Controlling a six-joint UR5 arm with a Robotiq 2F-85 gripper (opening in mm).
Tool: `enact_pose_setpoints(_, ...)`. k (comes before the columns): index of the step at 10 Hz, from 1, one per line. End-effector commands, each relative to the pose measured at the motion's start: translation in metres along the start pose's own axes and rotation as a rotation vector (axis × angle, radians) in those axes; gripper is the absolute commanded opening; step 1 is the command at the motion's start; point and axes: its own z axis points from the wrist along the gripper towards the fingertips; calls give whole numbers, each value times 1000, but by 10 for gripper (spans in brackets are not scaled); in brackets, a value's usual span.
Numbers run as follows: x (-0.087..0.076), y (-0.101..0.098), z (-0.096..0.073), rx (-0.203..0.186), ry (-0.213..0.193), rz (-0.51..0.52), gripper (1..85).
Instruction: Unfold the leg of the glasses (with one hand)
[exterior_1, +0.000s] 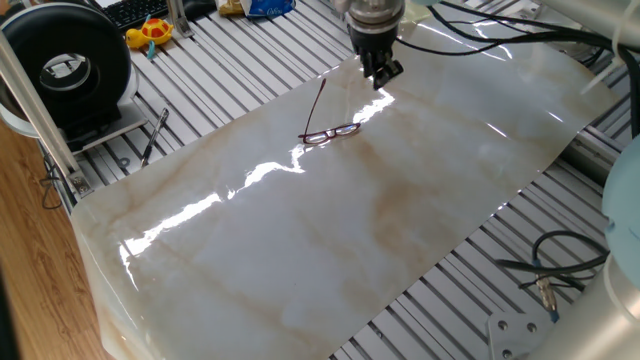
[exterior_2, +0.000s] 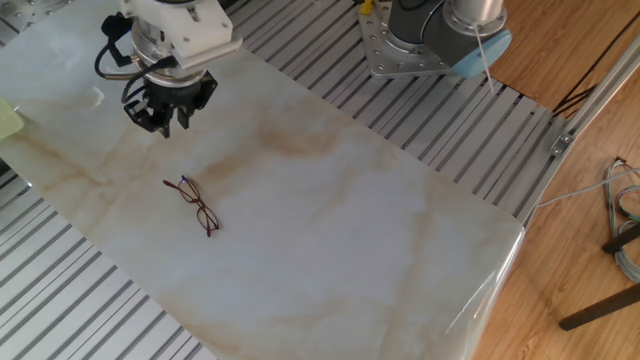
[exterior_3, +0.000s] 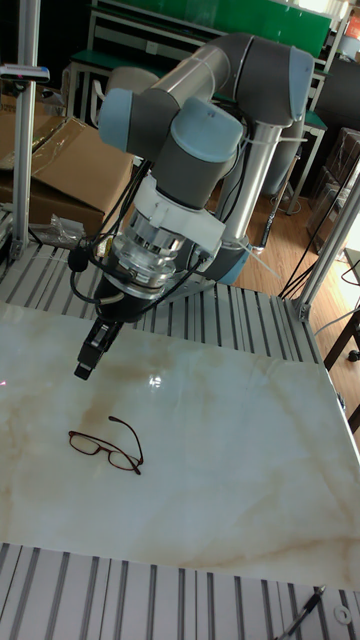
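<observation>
Pincer (exterior_2: 163, 118) hangs empty above the bench (exterior_2: 400, 250), fingers slightly parted. Glasses (exterior_2: 193, 204) lie apart below it. Risk: thin frame skids on the glossy surface if pushed off-centre.

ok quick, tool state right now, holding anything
Tool: empty, above the mat, clear of the glasses; open or shut cannot be told.

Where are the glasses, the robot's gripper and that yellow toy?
glasses (exterior_2: 196, 204), other fixed view, on the frame's middle.
gripper (exterior_2: 166, 120), other fixed view, between its fingertips.
yellow toy (exterior_1: 150, 33), one fixed view, on its body.
</observation>
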Motion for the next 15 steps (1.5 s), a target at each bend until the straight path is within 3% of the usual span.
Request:
enact_pose_setpoints(1, -14, 5, 2, -31, -52, 99, 327)
enact_pose_setpoints(4, -34, 8, 0, -53, -126, 231, 253)
enact_pose_setpoints(5, -42, 6, 11, -55, -143, 237, 253)
enact_pose_setpoints(7, -50, -3, 35, -44, -154, 237, 260)
enact_pose_setpoints(8, -49, -7, 40, -30, -147, 233, 260)
enact_pose_setpoints(13, -54, -8, 35, -42, -164, 368, 263)
enact_pose_setpoints(15, -67, -14, 59, -47, -201, 350, 277)
